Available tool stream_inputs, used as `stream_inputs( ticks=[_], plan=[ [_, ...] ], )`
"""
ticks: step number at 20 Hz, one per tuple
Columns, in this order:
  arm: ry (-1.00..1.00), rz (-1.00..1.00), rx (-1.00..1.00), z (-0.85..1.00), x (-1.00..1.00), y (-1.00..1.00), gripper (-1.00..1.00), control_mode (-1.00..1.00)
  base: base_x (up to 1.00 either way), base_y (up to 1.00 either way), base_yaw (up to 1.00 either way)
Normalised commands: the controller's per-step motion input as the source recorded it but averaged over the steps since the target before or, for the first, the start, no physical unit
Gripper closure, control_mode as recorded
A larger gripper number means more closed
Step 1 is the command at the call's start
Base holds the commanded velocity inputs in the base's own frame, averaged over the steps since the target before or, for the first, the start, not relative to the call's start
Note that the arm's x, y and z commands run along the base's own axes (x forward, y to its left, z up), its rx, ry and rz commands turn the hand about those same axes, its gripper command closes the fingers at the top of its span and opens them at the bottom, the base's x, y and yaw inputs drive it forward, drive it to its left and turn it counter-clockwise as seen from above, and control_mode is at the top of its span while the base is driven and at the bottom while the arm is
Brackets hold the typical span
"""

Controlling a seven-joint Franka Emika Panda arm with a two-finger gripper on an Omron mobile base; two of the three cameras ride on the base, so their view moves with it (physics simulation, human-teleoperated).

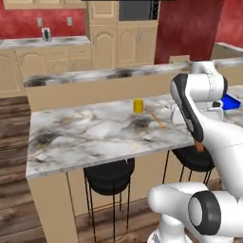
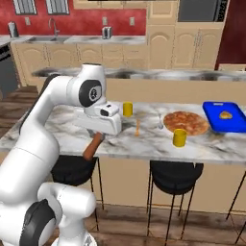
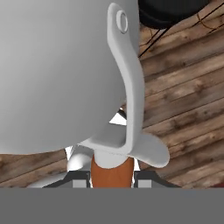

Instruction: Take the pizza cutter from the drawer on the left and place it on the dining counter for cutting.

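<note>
My gripper (image 3: 113,179) is shut on the pizza cutter's reddish-brown handle (image 3: 112,171). The round grey blade (image 3: 57,74) fills the upper left of the hand view, with wooden floor beyond it. From the right base view, the gripper (image 2: 96,138) hangs at the near edge of the dining counter (image 2: 144,141), and the handle (image 2: 92,147) slants down and left below the hand. In the left base view a piece of the handle (image 1: 199,146) peeks out under the arm, in front of the dining counter (image 1: 95,137). The drawer is out of view.
On the counter stand a yellow cup (image 2: 127,109), a second yellow cup (image 2: 179,137), a pizza (image 2: 186,122), a blue tray (image 2: 223,116) and a thin orange stick (image 2: 137,127). Black stools (image 2: 175,175) sit under the counter. A raised ledge (image 1: 95,77) runs behind it.
</note>
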Motion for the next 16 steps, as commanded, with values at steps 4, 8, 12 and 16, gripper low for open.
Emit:
stream_inputs(
  ticks=[4, 8, 12, 16],
  plan=[
    [0.0, 0.0, 0.0, 0.0, 0.0, 0.0, 1.0, 1.0, 0.47, -0.68, 0.41],
    [0.0, 0.0, 0.0, 0.0, 0.0, 0.0, 1.0, 1.0, 0.31, -0.69, 0.28],
    [0.0, 0.0, 0.0, 0.0, 0.0, 0.0, 1.0, 1.0, 0.29, -0.4, 0.08],
    [0.0, 0.0, 0.0, 0.0, 0.0, 0.0, 1.0, 1.0, 0.54, -0.18, 0.0]
  ],
)
